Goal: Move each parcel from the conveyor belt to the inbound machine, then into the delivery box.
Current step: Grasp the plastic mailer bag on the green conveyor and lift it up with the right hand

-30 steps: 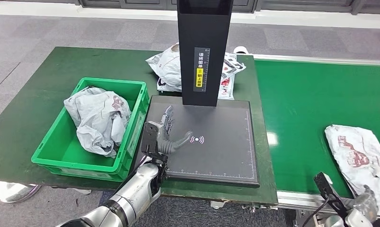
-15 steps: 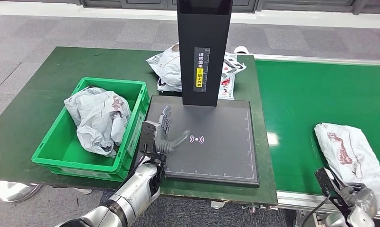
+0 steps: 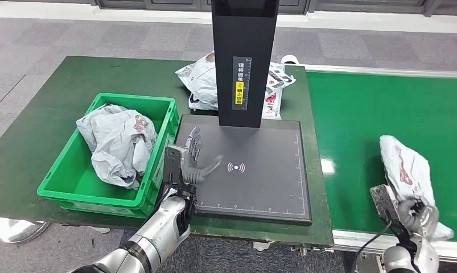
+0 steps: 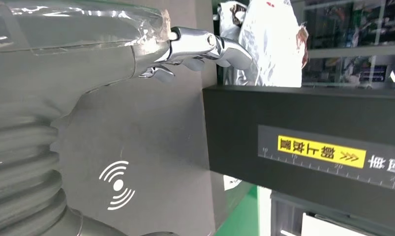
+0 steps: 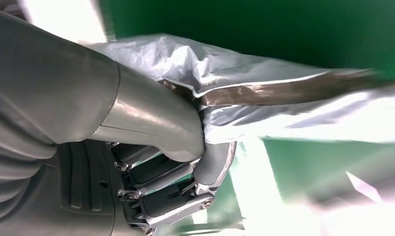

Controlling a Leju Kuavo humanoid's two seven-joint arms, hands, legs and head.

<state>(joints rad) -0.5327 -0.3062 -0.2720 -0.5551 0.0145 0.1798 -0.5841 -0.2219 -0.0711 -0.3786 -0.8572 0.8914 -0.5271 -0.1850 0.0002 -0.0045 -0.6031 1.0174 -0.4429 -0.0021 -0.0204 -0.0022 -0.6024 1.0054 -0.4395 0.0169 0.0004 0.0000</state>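
A grey-white plastic parcel (image 3: 411,179) with red print is seen lying crumpled on the green conveyor belt (image 3: 362,125), near its front edge, its near end gathered by the right hand (image 3: 414,213); in the right wrist view the thumb and fingers (image 5: 185,179) are clenched on a fold of the thin, shiny, wrinkled film, so it is judged grasped, and its near end is being lifted off the belt. The bag is soft and floppy and is expected to sag and trail when raised. The black scan plate (image 3: 260,182) of the inbound machine (image 3: 245,62) is bare of parcels, so for this parcel the scan step and the drop into the box are both judged still to be done. One crumpled grey parcel (image 3: 119,142) is already seen inside the green delivery box (image 3: 157,182) on the left, which is taken as one item finished. Another printed bag (image 3: 200,85) is seen on the table (image 3: 44,114) behind the machine's black column; its part in the task cannot be told. The left hand (image 3: 193,162) is held over the left edge of the scan plate, fingers spread, nothing held, apparently waiting to take the parcel on to the box. Progress is judged as partway: a pickup in hand, transfer not yet made.
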